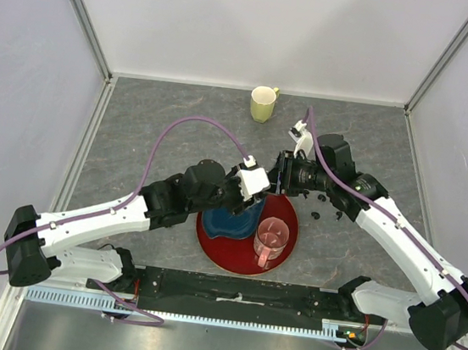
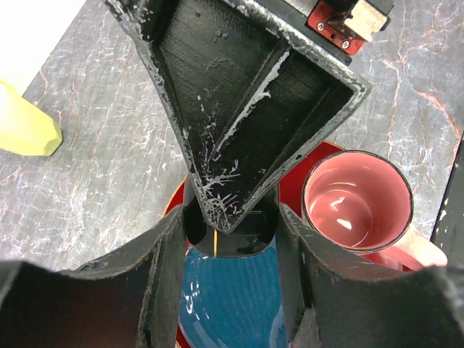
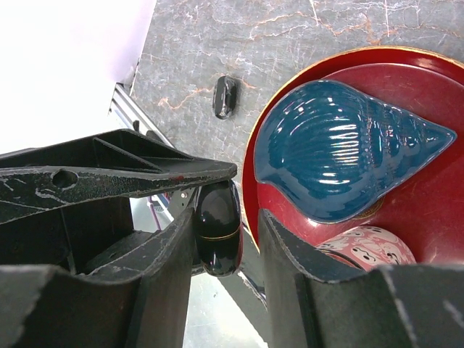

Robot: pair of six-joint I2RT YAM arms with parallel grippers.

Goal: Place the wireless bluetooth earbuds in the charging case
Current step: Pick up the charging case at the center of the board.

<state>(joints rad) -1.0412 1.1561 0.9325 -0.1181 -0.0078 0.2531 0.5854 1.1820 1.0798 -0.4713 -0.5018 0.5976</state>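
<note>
A glossy black charging case (image 2: 246, 243) with a thin gold seam is pinched between the fingers of my left gripper (image 2: 230, 217), above the red plate. My right gripper (image 3: 228, 217) reaches in from the opposite side. The same charging case (image 3: 217, 232) rests against its left finger, with a gap to the right finger. In the top view my left gripper (image 1: 258, 191) and right gripper (image 1: 283, 177) meet tip to tip. Tiny black earbuds (image 1: 316, 212) lie on the table right of the plate, under my right arm.
A red plate (image 1: 240, 261) holds a blue shell-shaped dish (image 3: 341, 159) and a pink mug (image 1: 271, 241). At the back of the table stands a yellow cup (image 1: 263, 103). Another small black oblong piece (image 3: 225, 96) lies on the table beyond the plate.
</note>
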